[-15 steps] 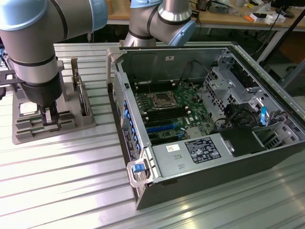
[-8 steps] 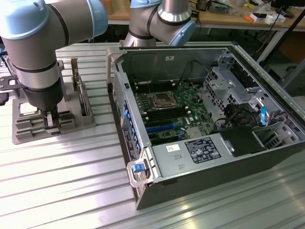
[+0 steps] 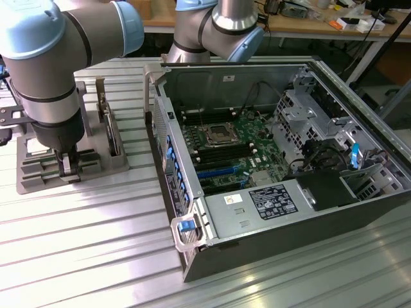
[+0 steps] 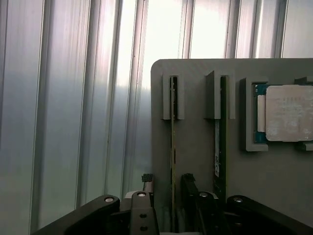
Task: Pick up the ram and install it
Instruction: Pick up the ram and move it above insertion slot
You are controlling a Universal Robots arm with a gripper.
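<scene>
The ram (image 4: 172,127) is a thin green board standing on edge in a slot of the grey holder (image 4: 195,78). My gripper (image 4: 167,182) is open. Its dark fingers (image 4: 146,183) straddle the middle of the ram, one on each side, with a small gap showing. In the exterior view the gripper (image 3: 67,168) reaches straight down into the holder (image 3: 38,176) at the exterior view's left, beside the open computer case (image 3: 359,109). The motherboard (image 3: 225,151) inside the case has long memory slots (image 3: 215,172).
A second dark stick with a white label (image 4: 218,147) stands in the neighbouring slot. The square silver processor chip (image 4: 288,112) lies in a pocket of the holder. An upright flat part (image 3: 112,135) stands in the holder. Drive cages and cables (image 3: 321,128) fill the case's far side.
</scene>
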